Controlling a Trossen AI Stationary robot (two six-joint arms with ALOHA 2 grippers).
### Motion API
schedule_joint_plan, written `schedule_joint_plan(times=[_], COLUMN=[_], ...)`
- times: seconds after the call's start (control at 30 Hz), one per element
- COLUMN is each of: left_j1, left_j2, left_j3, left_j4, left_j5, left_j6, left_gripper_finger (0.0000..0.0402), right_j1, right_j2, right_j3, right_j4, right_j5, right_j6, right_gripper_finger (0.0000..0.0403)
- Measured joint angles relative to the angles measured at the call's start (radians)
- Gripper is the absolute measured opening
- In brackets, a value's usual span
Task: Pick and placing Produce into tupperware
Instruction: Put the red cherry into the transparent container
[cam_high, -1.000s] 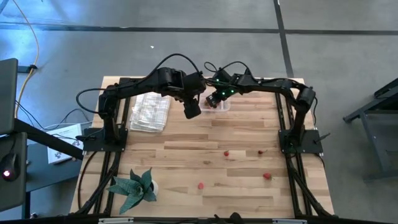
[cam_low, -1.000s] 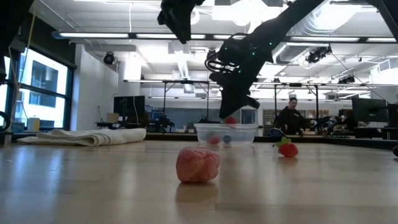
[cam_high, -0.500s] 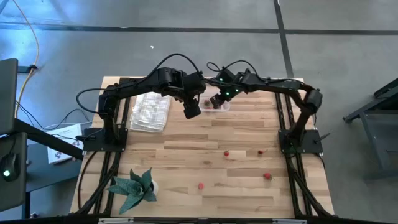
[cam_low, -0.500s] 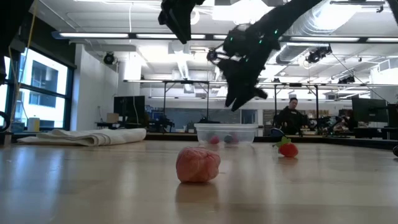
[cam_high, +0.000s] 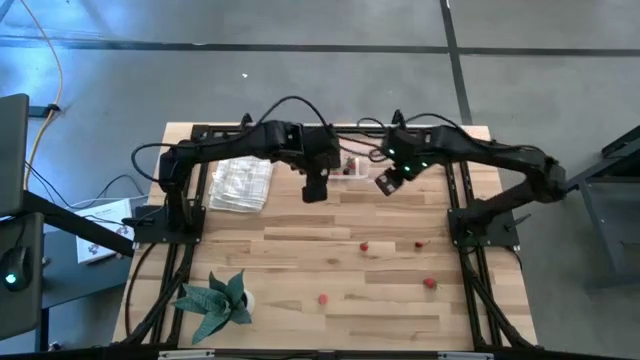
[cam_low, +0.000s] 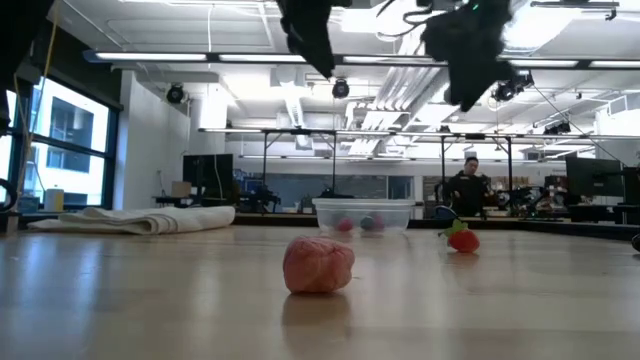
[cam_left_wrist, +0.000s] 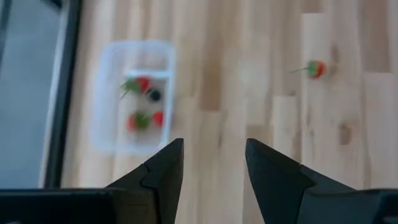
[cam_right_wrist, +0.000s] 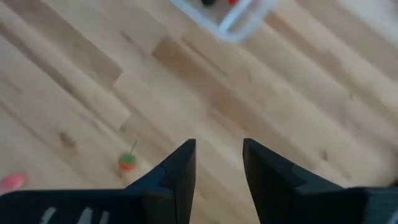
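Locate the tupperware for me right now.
In the high view the tupperware sits near the table's far edge, about mid-width, between the left gripper and the right gripper, right of the white folded cloth.

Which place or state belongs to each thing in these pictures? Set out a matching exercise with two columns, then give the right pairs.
Column one
1. tupperware
2. white folded cloth
3. green leafy plant
4. right gripper

Column two
A. at the table's near left corner in the high view
B. open and empty, raised above the table beside the container
C. at the table's far edge, holding a few red pieces
D. lying flat under the left arm, left of the container

Pairs: 1-C, 2-D, 3-A, 4-B
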Motion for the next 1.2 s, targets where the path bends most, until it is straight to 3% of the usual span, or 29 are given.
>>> schedule_joint_plan(times=[0.2,0.3,0.53,0.67,0.93,1.2], left_j1=[-0.061,-0.093,-0.112,-0.101,-0.098,-0.098], left_j2=[0.002,0.002,0.0,-0.003,-0.003,-0.003], left_j3=[-0.194,-0.248,-0.266,-0.266,-0.266,-0.266], left_j4=[0.214,0.236,0.23,0.23,0.234,0.233], left_j5=[0.063,0.067,0.061,0.059,0.059,0.059], left_j6=[0.157,0.175,0.099,0.089,0.069,0.001], left_gripper_finger=[0.0163,0.0163,0.0163,0.0163,0.0163,0.0163], right_j1=[0.118,0.174,0.342,0.454,0.605,0.61], right_j2=[-0.073,-0.078,-0.078,-0.078,-0.097,-0.186], right_j3=[0.0,-0.001,-0.05,-0.103,-0.26,-0.536], right_j4=[-0.103,-0.156,-0.334,-0.357,-0.27,0.038], right_j5=[0.03,0.036,0.014,-0.065,-0.117,-0.143], right_j6=[0.133,0.185,0.337,0.358,0.35,0.322], right_gripper_finger=[0.0124,0.0124,0.0124,0.0124,0.0124,0.0124])
